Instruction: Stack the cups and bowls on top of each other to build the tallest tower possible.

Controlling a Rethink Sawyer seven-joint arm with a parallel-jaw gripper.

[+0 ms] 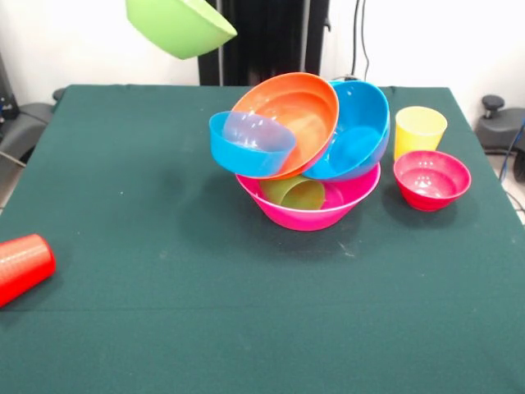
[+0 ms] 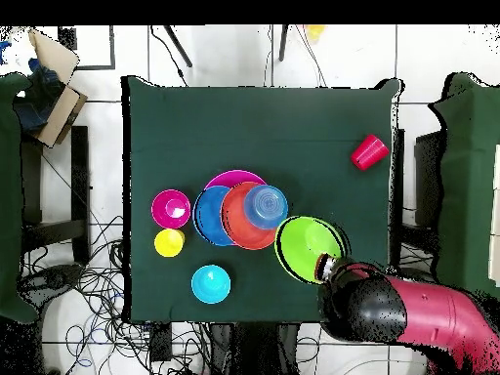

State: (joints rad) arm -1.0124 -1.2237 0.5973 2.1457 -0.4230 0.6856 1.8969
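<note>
The big glossy pink plastic bowl (image 1: 310, 209) sits mid-table as the tower's base, with a green cup (image 1: 294, 192) lying inside it. A large blue bowl (image 1: 358, 131), an orange bowl (image 1: 291, 119) and a small translucent blue bowl (image 1: 250, 143) lean tilted on top. A lime green bowl (image 1: 180, 26) hangs in the air beside the pile, at the arm's end (image 2: 327, 265); the gripper's fingers are closed on its rim. The yellow cup (image 1: 419, 130) and magenta-red bowl (image 1: 431, 179) stand near the pink bowl; the red cup (image 1: 23, 264) lies well apart.

On the tabletop (image 1: 123, 328) the tower (image 1: 308, 148) stands near the centre. A cup (image 1: 420, 130) and a small bowl (image 1: 431, 179) sit just right of it; another cup (image 1: 23, 264) lies near the left edge.
</note>
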